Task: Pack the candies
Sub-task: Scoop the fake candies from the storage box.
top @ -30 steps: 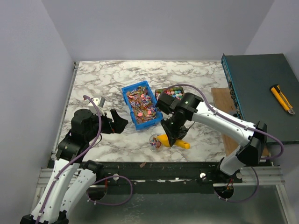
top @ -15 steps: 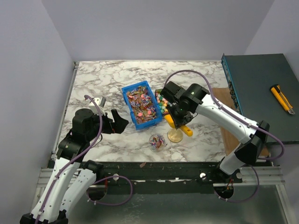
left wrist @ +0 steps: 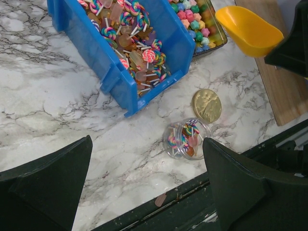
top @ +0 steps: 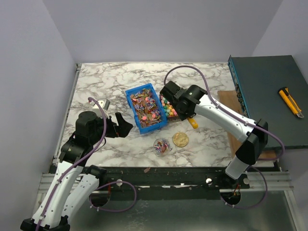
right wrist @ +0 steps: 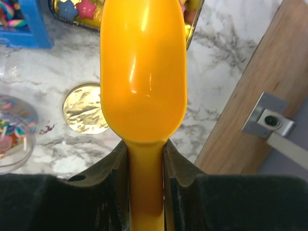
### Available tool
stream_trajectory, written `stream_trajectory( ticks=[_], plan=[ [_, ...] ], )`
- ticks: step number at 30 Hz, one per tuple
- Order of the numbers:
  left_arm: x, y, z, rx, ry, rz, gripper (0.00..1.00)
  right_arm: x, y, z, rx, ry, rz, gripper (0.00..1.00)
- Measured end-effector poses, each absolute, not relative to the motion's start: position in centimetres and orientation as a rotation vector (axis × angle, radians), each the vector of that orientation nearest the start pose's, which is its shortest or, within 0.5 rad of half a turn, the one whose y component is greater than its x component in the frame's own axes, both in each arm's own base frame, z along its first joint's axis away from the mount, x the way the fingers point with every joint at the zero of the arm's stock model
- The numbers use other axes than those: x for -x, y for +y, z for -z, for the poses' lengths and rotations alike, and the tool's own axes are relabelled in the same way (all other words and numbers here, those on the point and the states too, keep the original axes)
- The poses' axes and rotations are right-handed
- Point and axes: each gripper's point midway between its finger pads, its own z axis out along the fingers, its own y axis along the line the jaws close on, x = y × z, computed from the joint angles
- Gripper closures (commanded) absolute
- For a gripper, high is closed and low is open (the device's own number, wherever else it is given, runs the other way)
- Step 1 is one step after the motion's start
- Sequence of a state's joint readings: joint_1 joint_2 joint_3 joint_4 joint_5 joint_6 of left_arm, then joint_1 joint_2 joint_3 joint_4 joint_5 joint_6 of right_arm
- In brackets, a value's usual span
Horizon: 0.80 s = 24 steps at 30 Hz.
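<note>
Top external view: the left fingers (top: 119, 119) stood wide open and empty. The blue bin (top: 147, 128) held unwrapped candies (top: 144, 108). A clear jar (top: 161, 146) on the counter (top: 106, 82) held several more. The tray (left wrist: 216, 42) held chunky pieces (left wrist: 192, 19). The right fingers (right wrist: 185, 168) clamped the yellow scoop (right wrist: 143, 72) by its handle.

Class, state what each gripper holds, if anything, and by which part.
Right gripper holds the scoop by its handle. Left gripper is open and holds nothing.
</note>
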State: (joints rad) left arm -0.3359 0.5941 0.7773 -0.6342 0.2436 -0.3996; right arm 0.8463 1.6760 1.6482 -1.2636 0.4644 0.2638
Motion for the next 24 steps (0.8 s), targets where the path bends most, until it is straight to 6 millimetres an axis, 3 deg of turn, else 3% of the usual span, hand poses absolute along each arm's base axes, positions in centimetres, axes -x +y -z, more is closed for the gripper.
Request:
stream_trajectory(
  ticks=[6, 16, 24],
  plan=[
    [-19.9, -13.1, -22.5, -0.093, 2.081, 0.704, 0.01, -29.4, 19.3, -18.9, 0.814, 2.450, 0.426, 0.99],
    [-19.9, -13.1, -22.5, -0.092, 2.082, 0.703, 0.01, -32.5, 16.4, -15.8, 1.189, 2.303, 0.634, 0.99],
    [-19.9, -13.1, -22.5, -0.092, 2.083, 0.703, 0.01, -35.4, 15.2, -16.4, 1.254, 2.221, 0.680, 0.99]
  ],
)
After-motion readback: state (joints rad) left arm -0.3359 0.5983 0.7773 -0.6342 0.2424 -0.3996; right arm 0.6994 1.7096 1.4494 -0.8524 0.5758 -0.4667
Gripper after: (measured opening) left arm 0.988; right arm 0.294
